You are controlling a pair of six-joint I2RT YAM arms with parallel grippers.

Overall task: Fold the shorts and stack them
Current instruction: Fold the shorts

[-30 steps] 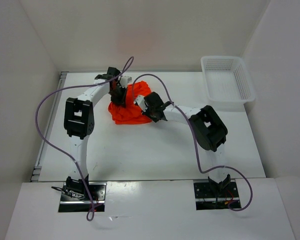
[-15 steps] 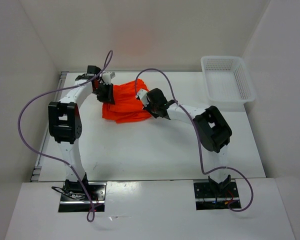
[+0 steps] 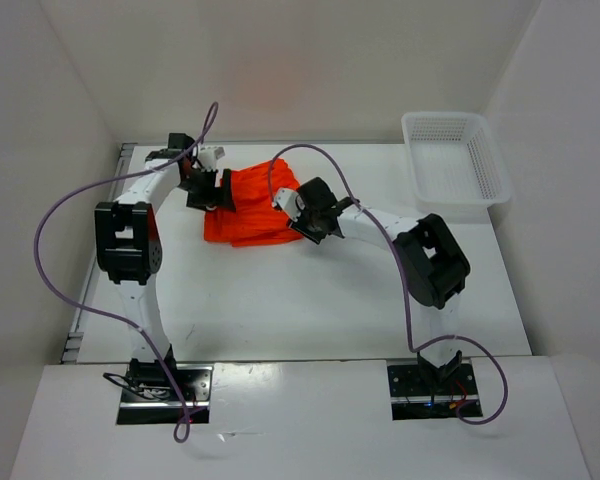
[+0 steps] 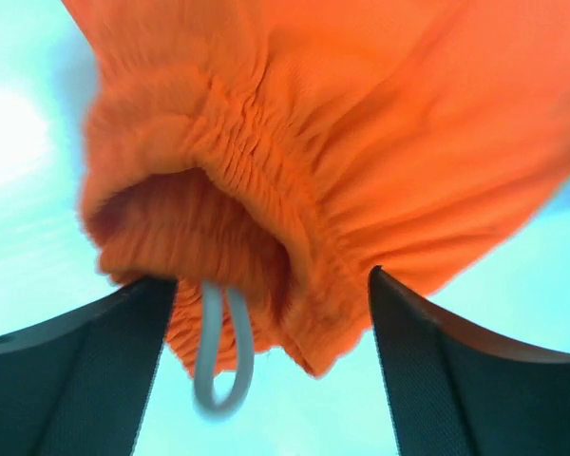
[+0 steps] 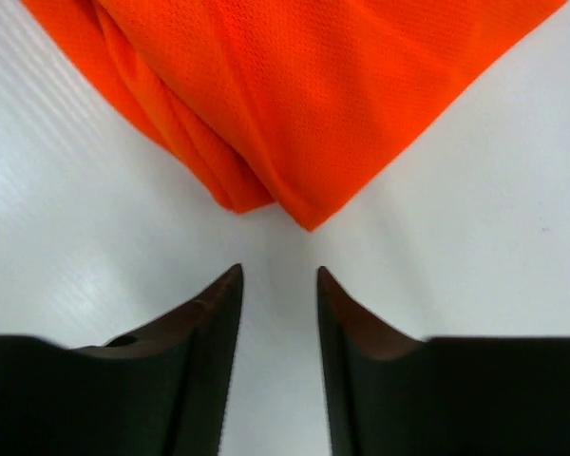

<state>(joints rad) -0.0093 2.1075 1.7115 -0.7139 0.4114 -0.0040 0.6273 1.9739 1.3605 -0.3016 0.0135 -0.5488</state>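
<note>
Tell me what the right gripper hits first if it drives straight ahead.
Likely the shorts: their folded corner lies ahead of the right gripper, in line with the gap between its parted fingers. Tip height above the table is unclear.

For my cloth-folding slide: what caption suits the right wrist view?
Right gripper, jaws parted and empty, poised just short of a folded corner of the orange shorts on the white table.

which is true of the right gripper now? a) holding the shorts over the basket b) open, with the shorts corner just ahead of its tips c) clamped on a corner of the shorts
B: the right wrist view shows the right gripper with a gap between its fingers, and the corner of the shorts lies on the table just beyond the tips, ungripped.
</note>
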